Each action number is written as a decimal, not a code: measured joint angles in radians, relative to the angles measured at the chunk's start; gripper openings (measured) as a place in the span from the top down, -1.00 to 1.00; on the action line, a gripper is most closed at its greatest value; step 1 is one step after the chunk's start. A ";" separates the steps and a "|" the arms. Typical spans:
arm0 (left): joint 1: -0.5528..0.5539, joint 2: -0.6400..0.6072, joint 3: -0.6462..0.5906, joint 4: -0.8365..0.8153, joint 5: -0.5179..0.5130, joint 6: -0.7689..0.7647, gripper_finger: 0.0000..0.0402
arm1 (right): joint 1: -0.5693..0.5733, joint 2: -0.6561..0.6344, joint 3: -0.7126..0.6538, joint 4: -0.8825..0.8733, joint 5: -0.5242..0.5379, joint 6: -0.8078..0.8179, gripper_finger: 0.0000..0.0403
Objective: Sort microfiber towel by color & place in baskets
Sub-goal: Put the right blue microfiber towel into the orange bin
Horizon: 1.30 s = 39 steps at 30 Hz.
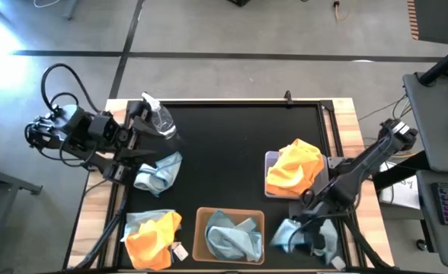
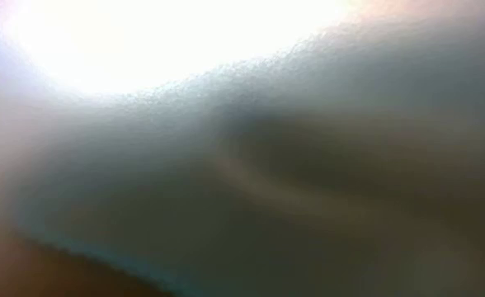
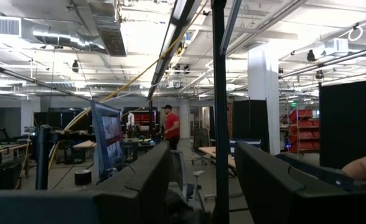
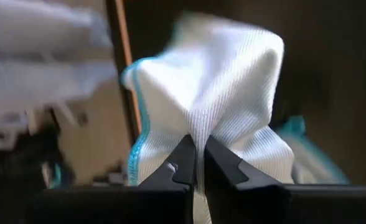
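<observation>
Black matting covers the tabletop, framed in pale wood. At the left edge of the high view the left gripper hangs with its jaws apart, between a clear plastic spray bottle and a crumpled pale blue cloth lying just beside it. Lower left, a soft heap: a bright orange cloth bunched over another pale blue one, with a small white tag poking out. Bottom centre, the tan-brown basket holds rumpled blue cloths. Right of centre, the light grey basket carries a puffy orange cloth spilling over its rim. Lower right, the right gripper has its jaws clamped on a fold of ribbed, pale blue towel with teal stitched edging, pinched into a peak. The low view is a blur, nothing readable.
</observation>
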<state>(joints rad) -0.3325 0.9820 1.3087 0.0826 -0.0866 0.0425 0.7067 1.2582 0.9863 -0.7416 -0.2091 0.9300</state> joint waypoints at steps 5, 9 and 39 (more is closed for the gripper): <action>0.000 -0.024 0.000 -0.003 0.000 0.016 0.18 | 0.000 -0.059 0.095 0.000 0.163 -0.037 0.94; 0.000 -0.049 0.000 -0.021 0.000 0.021 0.18 | 0.000 -0.070 0.179 0.000 0.260 -0.112 0.94; 0.000 -0.088 0.000 -0.042 0.001 0.022 0.18 | -0.002 -0.031 0.394 0.492 0.290 -0.591 0.94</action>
<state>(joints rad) -0.3321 0.8940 1.3087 0.0410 -0.0861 0.0650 0.7052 1.2275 1.3808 -0.2495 0.0807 0.3393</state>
